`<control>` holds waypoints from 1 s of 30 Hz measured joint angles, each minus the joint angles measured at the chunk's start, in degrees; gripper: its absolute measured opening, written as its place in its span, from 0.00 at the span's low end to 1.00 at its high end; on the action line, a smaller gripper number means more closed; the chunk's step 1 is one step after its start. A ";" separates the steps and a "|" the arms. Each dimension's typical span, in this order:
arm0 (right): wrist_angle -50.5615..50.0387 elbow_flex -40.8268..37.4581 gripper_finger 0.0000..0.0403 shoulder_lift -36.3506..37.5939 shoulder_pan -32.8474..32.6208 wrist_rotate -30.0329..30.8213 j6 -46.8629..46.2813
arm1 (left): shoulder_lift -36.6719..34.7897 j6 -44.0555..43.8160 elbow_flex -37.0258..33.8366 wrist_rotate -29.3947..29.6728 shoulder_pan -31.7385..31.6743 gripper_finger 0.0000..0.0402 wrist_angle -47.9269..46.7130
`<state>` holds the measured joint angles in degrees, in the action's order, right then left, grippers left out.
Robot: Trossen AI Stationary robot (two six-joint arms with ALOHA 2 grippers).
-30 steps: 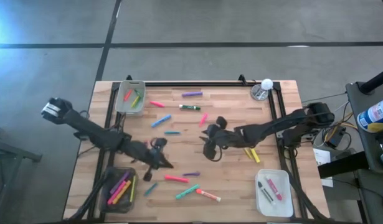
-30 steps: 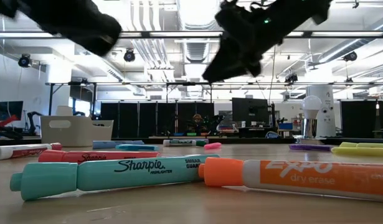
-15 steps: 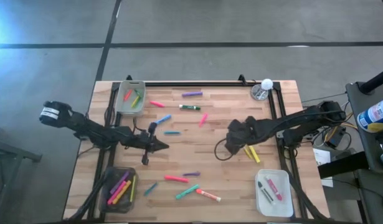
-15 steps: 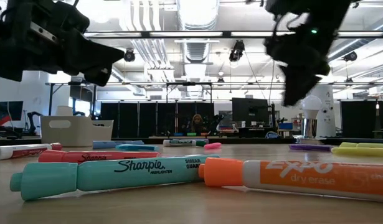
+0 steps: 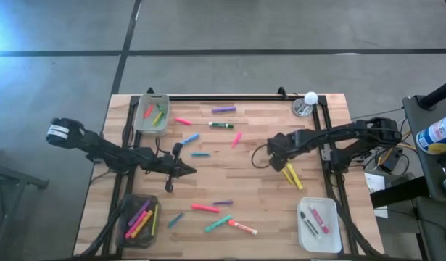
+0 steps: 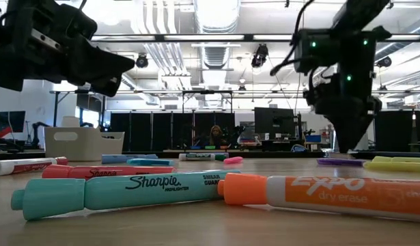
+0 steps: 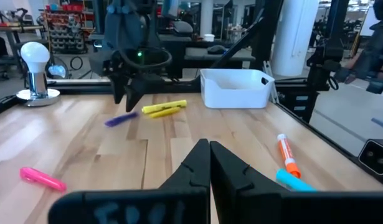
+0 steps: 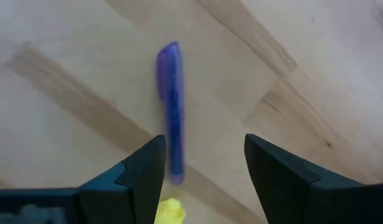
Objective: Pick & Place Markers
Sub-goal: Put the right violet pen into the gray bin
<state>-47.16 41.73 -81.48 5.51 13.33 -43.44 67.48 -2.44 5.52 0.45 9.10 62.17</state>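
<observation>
Right wrist view is showing the right gripper [image 8: 203, 171] hanging part open and empty right over a purple marker [image 8: 171, 106] lying beside the yellow markers [image 5: 293, 176]. Left gripper [image 5: 186, 171] is sitting pinched shut, empty, well apart from those.

Three bins are set at the corners of the table [image 5: 281, 210]: one bin [image 5: 151, 112] at the far left, another bin [image 5: 138, 220] at the near left, a third bin [image 5: 318, 225] at the near right. Markers [image 5: 221, 222] are scattered between them, mostly across the middle and near side. A lamp [image 5: 305, 104] is placed at the far right corner.
</observation>
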 joint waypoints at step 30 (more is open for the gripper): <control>39.45 -6.87 0.02 5.71 -4.95 -5.20 10.90 | 2.46 -2.35 9.16 1.36 0.02 0.31 -3.34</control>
<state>-7.72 34.86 -75.77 0.55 8.13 -32.54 69.94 -4.79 14.68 1.80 9.13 58.82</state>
